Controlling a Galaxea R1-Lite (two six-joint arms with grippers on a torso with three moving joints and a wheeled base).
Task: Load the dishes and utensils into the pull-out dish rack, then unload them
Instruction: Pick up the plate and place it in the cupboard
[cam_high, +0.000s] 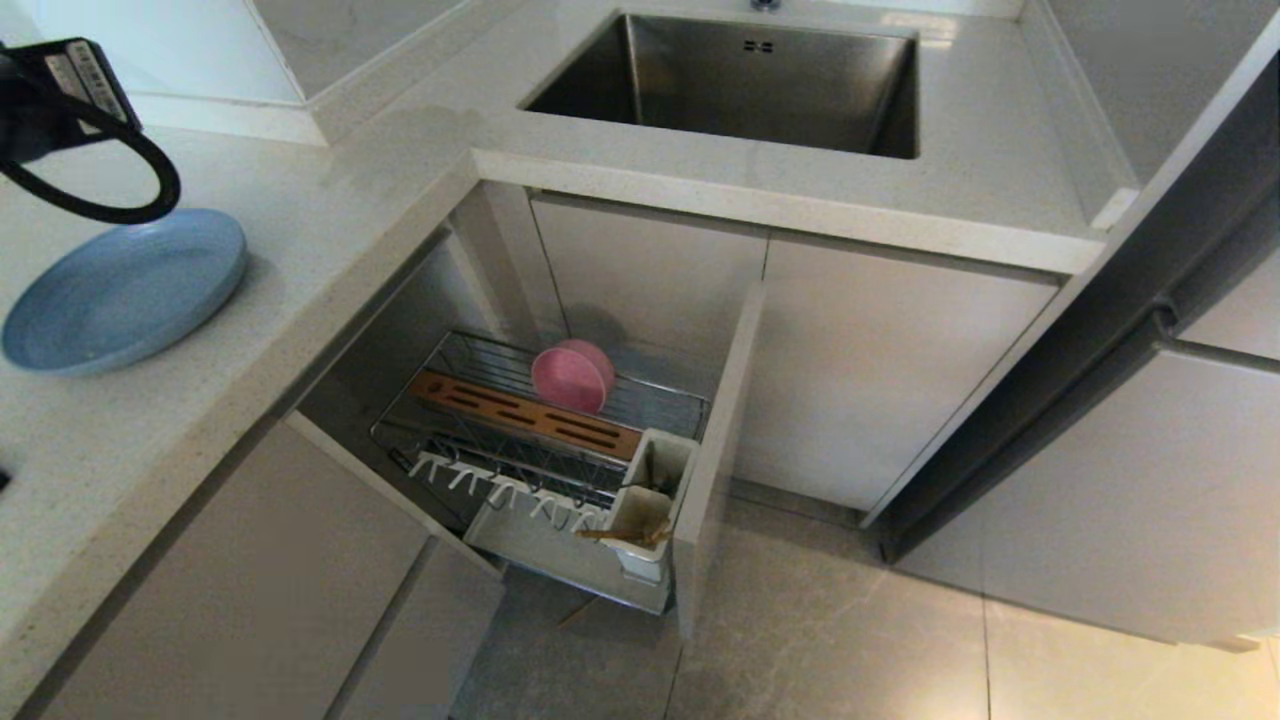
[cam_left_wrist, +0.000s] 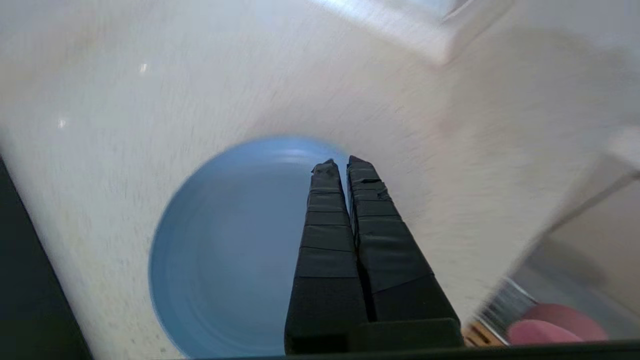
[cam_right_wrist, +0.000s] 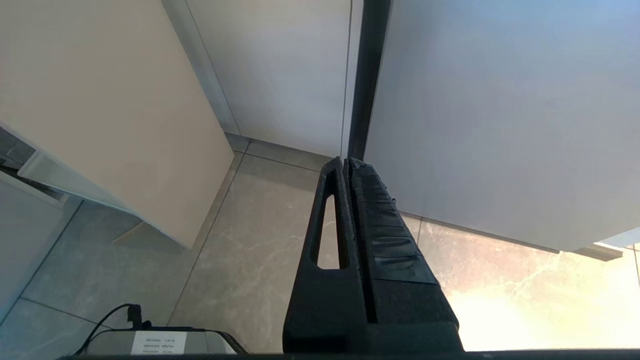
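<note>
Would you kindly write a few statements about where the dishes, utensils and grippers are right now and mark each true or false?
1. The blue plate lies flat on the countertop. True.
2. The pink bowl sits in the sink. False: it stands on edge in the pull-out dish rack.
3. The left gripper is shut and empty, above the plate. True.
4. The chopsticks lie on the countertop. False: they are in the rack's white utensil cup.
5. The right gripper holds a spoon. False: it is shut, empty, over the floor.
</note>
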